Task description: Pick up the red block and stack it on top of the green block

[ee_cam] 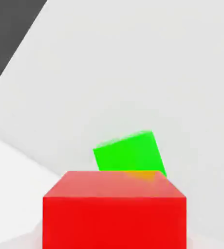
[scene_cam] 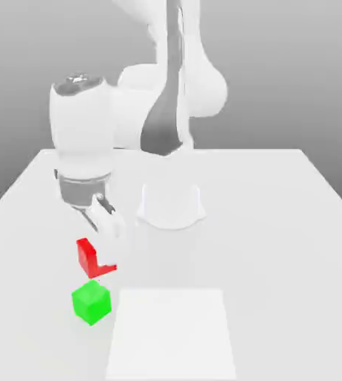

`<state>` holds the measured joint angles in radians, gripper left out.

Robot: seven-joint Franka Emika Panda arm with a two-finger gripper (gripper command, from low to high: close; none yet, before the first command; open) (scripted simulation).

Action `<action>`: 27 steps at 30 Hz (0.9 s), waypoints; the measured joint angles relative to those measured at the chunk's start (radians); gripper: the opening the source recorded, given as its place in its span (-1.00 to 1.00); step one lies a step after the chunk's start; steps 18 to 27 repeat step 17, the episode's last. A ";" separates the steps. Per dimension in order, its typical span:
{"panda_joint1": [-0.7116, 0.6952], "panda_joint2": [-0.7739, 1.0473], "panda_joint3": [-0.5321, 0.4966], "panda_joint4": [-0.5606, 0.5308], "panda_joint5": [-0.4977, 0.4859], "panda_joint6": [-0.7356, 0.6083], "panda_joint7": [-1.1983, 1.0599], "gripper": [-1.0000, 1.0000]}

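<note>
Bare table [scene_cam: 278, 223] all round green block [scene_cam: 91, 302], its top uncovered — red block [scene_cam: 92, 258] just above, white mat [scene_cam: 174, 335] beside

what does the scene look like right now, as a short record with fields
gripper: shut on the red block
red block: lifted off the table, just above and behind the green block in the exterior view
green block: resting on the table, nothing on it
table: white, with a lighter square patch to the exterior view's right of the green block
task state: red block picked up, not yet stacked
</note>
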<state>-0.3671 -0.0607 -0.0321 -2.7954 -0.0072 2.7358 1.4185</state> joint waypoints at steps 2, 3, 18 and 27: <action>-0.007 0.067 0.002 0.003 0.004 0.064 -0.007 -1.00; -0.009 0.103 0.005 0.005 0.008 0.098 -0.011 -1.00; -0.010 -0.005 0.006 0.001 0.001 -0.007 -0.007 1.00; -0.010 -0.005 0.006 0.001 0.001 -0.007 -0.007 1.00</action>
